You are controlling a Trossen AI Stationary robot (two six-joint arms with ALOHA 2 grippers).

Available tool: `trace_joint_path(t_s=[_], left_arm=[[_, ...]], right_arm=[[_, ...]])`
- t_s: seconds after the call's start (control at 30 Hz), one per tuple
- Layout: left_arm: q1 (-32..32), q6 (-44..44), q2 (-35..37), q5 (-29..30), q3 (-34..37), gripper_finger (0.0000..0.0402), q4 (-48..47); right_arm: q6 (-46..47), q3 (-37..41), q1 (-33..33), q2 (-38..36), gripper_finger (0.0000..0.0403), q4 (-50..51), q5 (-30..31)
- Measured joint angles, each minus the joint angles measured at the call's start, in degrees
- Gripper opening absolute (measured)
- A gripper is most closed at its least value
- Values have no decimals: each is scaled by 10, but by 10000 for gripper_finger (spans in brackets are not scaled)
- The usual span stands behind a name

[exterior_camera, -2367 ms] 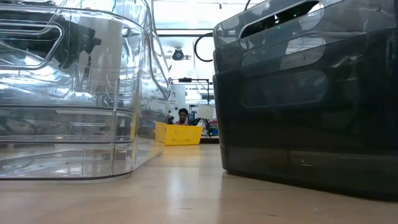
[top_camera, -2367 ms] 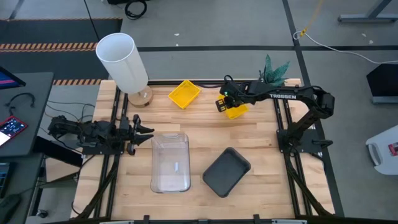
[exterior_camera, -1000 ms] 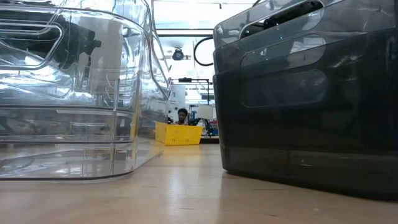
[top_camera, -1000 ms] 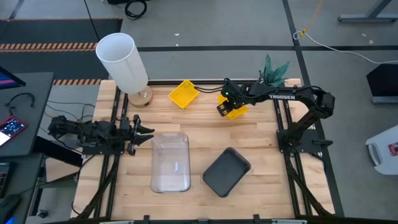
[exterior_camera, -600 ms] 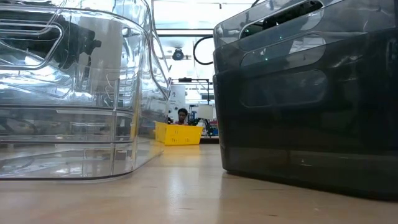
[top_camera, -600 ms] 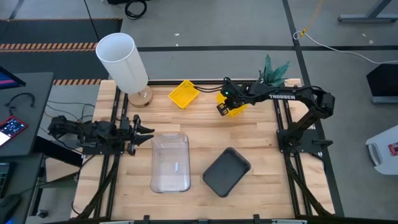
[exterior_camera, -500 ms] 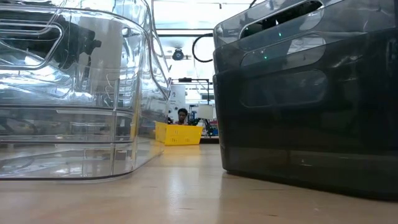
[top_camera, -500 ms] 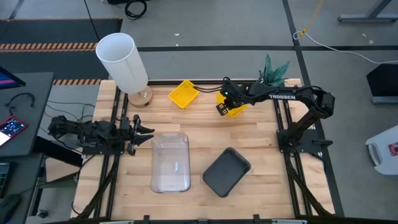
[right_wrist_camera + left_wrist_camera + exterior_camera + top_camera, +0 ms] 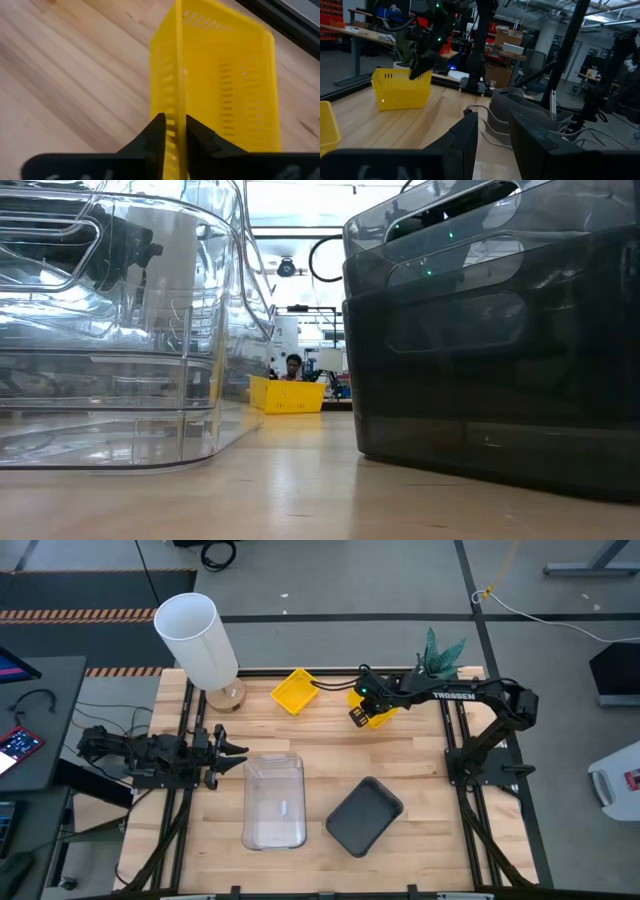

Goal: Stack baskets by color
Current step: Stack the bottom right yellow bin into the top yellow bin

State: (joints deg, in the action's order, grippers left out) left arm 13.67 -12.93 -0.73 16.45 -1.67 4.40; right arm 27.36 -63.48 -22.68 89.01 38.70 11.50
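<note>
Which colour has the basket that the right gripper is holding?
Bright yellow basket; the right wrist view shows it best.

Clear baskets (image 9: 110,330) close to lens at left, nested rims visible, resting on wooden table (image 9: 300,490). Dark grey baskets (image 9: 500,350) close at right, resting on same table, nested rim lines visible near top. Gap between the two groups. Yellow basket (image 9: 288,396) far back on table, seen through gap, upright. Person (image 9: 293,366) beyond yellow basket, partly hidden by it. Dark arm part (image 9: 450,205) above grey baskets, small green light showing.
</note>
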Motion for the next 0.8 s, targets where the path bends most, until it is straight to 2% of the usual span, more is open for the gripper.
trace_joint_path(t_s=[0.2,0.33,0.47,0.63,0.8], left_arm=[[0,0,0,0,0,117,0],[0,0,0,0,0,117,0],[0,0,0,0,0,117,0],[0,0,0,0,0,117,0],[0,0,0,0,0,117,0]], right_arm=[[-10,0,0,0,100,0,0],[-21,1,1,0,106,4,0],[-32,18,4,0,78,-4,0],[-32,38,17,0,12,-16,-3],[-30,20,33,0,15,3,36]])
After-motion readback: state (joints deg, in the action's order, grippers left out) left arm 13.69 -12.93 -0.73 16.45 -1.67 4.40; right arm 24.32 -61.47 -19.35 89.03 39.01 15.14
